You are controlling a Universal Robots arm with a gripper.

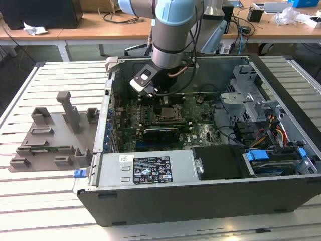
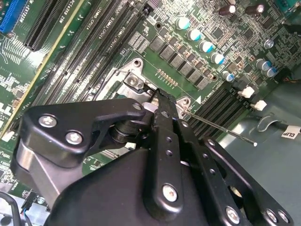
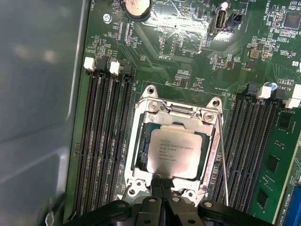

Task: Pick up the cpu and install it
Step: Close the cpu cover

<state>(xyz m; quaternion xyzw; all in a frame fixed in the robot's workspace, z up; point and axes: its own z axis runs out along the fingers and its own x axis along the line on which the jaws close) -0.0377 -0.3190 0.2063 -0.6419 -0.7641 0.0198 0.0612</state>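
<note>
Slatted metal table point(image 1: 60, 75), wooden desks point(image 1: 100, 25) behind — fingers point(image 3: 156, 187) together at the socketed cpu point(image 3: 176, 153).

It was a robotics lab or electronics workshop: an opened black desktop computer case point(image 1: 200, 206) lay on a slatted aluminium surface point(image 1: 65, 80) beneath a grey-and-pale-blue robot arm point(image 1: 173, 35), beside a grey plastic fixture tray point(image 1: 30, 150), with long wooden desks point(image 1: 90, 30) carrying loose black cables point(image 1: 123, 20) behind.
</note>
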